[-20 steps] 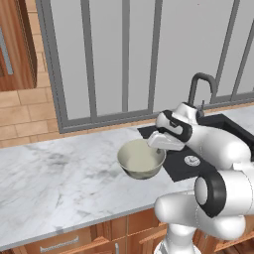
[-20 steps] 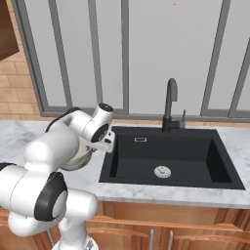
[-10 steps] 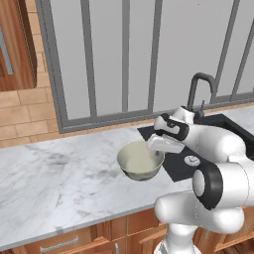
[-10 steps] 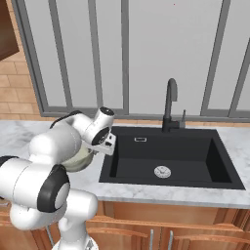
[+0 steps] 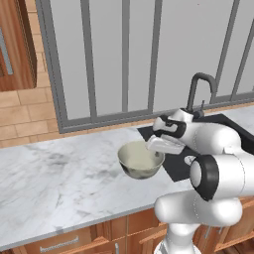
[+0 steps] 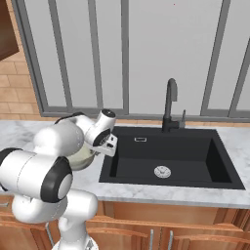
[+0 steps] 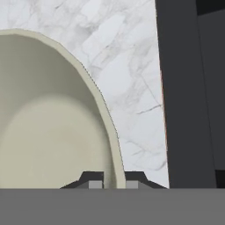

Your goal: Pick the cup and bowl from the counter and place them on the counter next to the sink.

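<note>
The grey-olive bowl (image 5: 141,159) with its pale cream inside sits upright at the counter (image 5: 59,173), just left of the black sink (image 5: 171,167). My gripper (image 5: 152,146) is shut on the bowl's right rim. In the hand view the bowl (image 7: 52,132) spreads across the left, and my gripper (image 7: 114,181) has one fingertip inside the rim and one outside. The marble counter (image 7: 127,66) and the sink's edge (image 7: 184,88) lie beyond. From the right base the bowl (image 6: 81,158) peeks out behind my arm. Whether it touches the marble I cannot tell. The green cup is out of view.
The sink basin (image 6: 166,156) has a round silver drain (image 6: 162,171) and a tall dark faucet (image 6: 170,105) behind it. Grey window frames (image 5: 124,59) rise along the back of the counter. Open marble stretches left of the bowl; wooden cabinet fronts (image 5: 74,243) run below.
The bowl and my hand have sunk very slightly toward the counter; otherwise everything stays put.
</note>
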Controlling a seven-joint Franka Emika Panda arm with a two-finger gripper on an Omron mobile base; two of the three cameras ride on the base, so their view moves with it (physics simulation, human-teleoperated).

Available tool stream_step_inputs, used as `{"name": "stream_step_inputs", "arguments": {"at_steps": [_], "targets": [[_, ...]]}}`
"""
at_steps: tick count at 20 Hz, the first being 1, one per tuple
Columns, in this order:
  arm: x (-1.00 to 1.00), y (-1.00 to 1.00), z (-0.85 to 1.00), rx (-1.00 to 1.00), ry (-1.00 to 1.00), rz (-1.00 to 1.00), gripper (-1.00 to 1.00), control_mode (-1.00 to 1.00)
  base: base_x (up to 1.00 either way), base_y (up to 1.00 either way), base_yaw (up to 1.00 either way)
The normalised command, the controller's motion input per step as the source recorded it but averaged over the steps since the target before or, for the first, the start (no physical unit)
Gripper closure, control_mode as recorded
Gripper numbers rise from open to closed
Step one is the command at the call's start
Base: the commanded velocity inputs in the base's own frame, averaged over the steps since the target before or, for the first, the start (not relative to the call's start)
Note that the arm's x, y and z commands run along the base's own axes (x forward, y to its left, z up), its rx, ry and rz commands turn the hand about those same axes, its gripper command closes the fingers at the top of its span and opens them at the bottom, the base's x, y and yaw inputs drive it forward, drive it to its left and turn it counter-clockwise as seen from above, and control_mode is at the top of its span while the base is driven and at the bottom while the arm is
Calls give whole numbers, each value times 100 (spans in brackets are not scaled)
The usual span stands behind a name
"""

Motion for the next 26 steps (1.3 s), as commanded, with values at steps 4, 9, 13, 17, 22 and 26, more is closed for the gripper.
{"name": "stream_step_inputs", "arguments": {"at_steps": [4,9,13,17,22,26], "targets": [[0,0,0,0,0,0,100,-100,0,0,0],[0,0,0,0,0,0,-100,-100,0,0,0],[0,0,0,0,0,0,-100,-100,0,0,0],[0,-21,9,0,0,-1,-100,-100,0,0,0],[-4,-28,28,0,0,-3,-100,-100,0,0,0],[-29,-21,38,0,-2,-1,-100,-100,0,0,0]]}}
